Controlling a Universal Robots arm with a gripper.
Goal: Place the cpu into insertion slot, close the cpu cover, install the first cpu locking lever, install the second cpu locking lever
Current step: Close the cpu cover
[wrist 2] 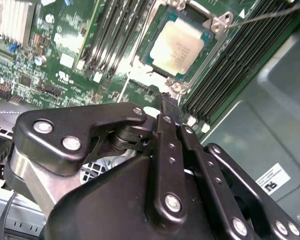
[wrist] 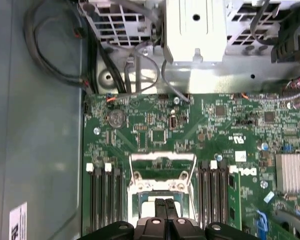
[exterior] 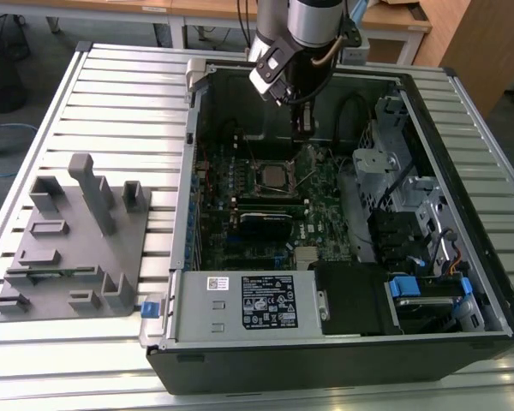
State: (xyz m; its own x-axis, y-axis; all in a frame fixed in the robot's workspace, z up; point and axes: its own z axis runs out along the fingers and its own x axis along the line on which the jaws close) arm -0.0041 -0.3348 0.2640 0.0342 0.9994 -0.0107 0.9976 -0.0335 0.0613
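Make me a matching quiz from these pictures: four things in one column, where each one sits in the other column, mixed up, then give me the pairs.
Things:
1. cpu
2. gripper
3. grey rack
4. power supply box

Places:
A. on the slatted table, outside the case, at the exterior view's left
B. inside the case, white label on top
C. seated in the socket on the green board
D. over the green board, close by the socket

Pairs: 1-C, 2-D, 3-A, 4-B
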